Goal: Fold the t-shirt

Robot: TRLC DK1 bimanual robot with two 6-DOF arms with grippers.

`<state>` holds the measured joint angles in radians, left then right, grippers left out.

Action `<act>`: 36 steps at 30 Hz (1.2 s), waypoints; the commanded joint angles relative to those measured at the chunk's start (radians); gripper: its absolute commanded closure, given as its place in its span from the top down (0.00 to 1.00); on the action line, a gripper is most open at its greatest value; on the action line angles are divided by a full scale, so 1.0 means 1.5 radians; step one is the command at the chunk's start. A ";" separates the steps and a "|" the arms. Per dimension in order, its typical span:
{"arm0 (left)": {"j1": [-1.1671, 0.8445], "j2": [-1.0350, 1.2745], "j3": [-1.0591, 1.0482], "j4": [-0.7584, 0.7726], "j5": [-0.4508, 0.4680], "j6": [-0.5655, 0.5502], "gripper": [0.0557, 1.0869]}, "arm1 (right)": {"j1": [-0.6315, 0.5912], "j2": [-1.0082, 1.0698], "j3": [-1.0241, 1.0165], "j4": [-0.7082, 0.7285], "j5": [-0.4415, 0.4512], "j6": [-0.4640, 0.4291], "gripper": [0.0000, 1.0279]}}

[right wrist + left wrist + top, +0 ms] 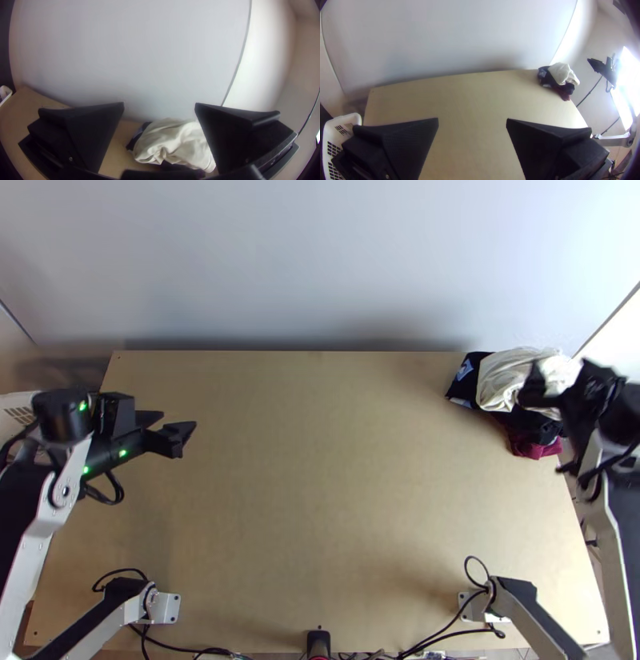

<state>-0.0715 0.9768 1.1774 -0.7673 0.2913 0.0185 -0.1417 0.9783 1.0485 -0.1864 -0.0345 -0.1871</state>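
Note:
At the table's far right corner lies a bunched pile of cloth: a cream cloth (pixel 504 376) on top, black cloth (pixel 464 390) with a light print under it, dark red cloth (pixel 530 444) lowest. My right gripper (pixel 572 380) is over the pile's right side; in the right wrist view the gripper (pixel 160 105) stands open, the cream cloth (pixel 173 143) beyond and between its fingers. My left gripper (pixel 178 426) is over the table's left part, and in the left wrist view the gripper (pixel 472 120) is open with nothing held. The cream cloth (pixel 561 72) also appears there, far off.
The wooden table (pixel 320 500) stretches between the arms, with a pale wall (pixel 320 260) behind its far edge. A white basket (pixel 341 133) stands beyond the table's left edge. Cables and mounts (pixel 164 608) line the near edge.

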 commanded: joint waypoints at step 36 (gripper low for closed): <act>0.066 -0.653 -0.622 0.173 -0.170 0.002 0.96 | 0.230 -0.651 -0.637 -0.035 0.230 0.253 0.96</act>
<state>0.0204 0.0273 0.2653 -0.4664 0.0383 0.0402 0.2031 0.0105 0.1261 -0.2035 0.3107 0.0887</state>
